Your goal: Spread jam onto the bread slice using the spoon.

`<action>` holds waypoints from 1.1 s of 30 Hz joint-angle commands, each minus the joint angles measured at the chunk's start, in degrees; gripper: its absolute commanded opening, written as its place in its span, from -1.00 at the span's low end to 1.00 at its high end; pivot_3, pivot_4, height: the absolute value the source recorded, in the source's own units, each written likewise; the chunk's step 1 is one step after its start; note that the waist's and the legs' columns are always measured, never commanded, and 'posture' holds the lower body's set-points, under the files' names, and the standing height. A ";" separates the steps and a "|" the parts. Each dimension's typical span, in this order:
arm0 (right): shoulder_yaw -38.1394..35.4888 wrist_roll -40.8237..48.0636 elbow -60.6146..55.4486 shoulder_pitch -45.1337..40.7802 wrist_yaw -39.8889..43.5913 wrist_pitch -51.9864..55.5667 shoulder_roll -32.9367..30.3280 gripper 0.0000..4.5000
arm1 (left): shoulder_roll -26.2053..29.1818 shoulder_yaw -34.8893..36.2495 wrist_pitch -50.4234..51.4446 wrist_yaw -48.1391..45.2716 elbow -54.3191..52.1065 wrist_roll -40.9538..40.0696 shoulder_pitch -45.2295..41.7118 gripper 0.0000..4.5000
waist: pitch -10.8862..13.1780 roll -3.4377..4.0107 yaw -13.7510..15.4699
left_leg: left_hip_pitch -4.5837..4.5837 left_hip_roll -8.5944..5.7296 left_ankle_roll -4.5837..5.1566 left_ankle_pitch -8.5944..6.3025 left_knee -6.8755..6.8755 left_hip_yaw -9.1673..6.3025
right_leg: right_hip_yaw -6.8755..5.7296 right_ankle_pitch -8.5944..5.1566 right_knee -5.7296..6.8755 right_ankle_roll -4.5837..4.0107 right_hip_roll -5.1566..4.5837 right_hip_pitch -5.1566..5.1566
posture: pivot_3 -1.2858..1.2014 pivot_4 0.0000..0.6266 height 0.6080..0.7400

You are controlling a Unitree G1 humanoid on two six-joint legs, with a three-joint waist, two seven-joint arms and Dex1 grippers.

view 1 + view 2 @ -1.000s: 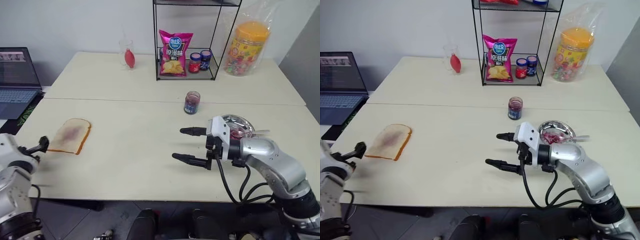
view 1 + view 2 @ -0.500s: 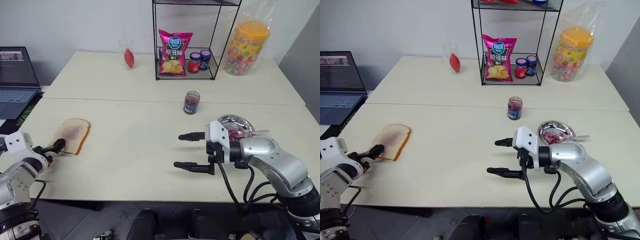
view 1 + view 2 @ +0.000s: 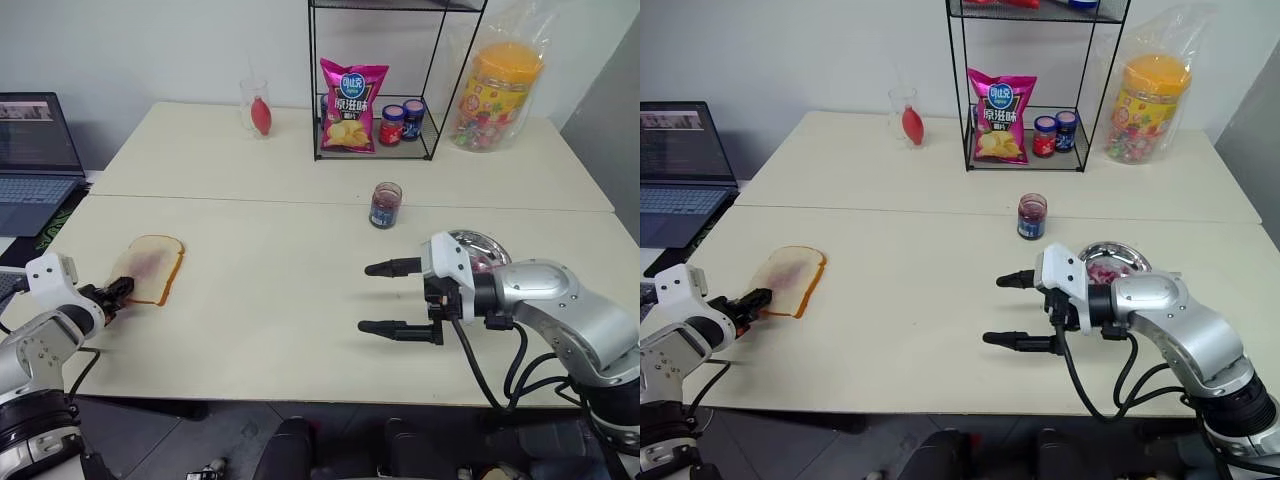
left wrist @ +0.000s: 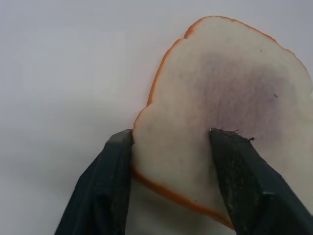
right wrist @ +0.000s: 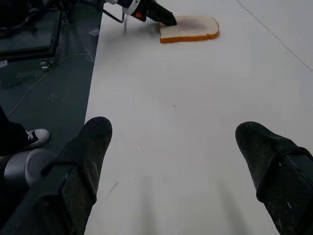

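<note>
The bread slice (image 3: 150,268) lies flat near the table's left edge, with a purplish smear at its centre. My left gripper (image 3: 122,290) sits at its near corner. In the left wrist view both fingers (image 4: 117,161) press against the bread slice (image 4: 230,88), one on each side of that corner. My right gripper (image 3: 363,297) hovers wide open over the middle right of the table, pointing left, with nothing in it. Behind it stands a steel dish (image 3: 1110,249) holding red jam (image 3: 1102,271). The spoon is hidden behind my right hand.
A small jam jar (image 3: 384,204) stands behind the dish. At the back are a wire rack (image 3: 372,155) with a chip bag (image 3: 351,92), a candy jar (image 3: 500,90) and a glass (image 3: 257,108). A laptop (image 3: 35,150) sits far left.
My left gripper moved in to the bread's near corner and its fingers closed from wide open onto the slice. The right gripper stayed open and about where it was.
</note>
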 commanded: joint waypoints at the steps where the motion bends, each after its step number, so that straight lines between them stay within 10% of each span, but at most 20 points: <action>1: -1.63 1.58 -2.12 -1.76 0.53 0.21 -0.30 1.00 | -0.12 -1.03 1.23 0.02 0.35 0.09 0.16 -0.30 | 0.00 0.00 -0.01 | 0.00 0.00 0.00 0.00 0.00 0.00 | 0.00 0.00 0.00 0.00 0.00 0.00 | 0.03 -0.52 1.00; 10: -3.79 3.96 -0.64 -2.98 0.75 -2.11 2.39 1.00 | -0.99 -0.47 1.50 -0.27 -1.08 -1.29 0.38 -1.00 | 0.00 0.01 -0.08 | 0.01 0.01 0.00 0.00 -0.01 0.00 | 0.01 0.00 0.01 0.00 -0.01 -0.01 | 0.03 -0.52 1.00; 33: -4.52 4.37 -0.42 -1.49 1.20 -3.35 2.07 1.00 | -8.35 5.58 1.70 -1.88 -11.95 -12.99 1.22 -1.00 | 0.01 0.00 -0.02 | -0.11 0.00 0.00 0.00 -0.01 0.00 | 0.02 0.01 -0.13 -0.02 -0.05 -0.04 | 0.03 -0.52 1.00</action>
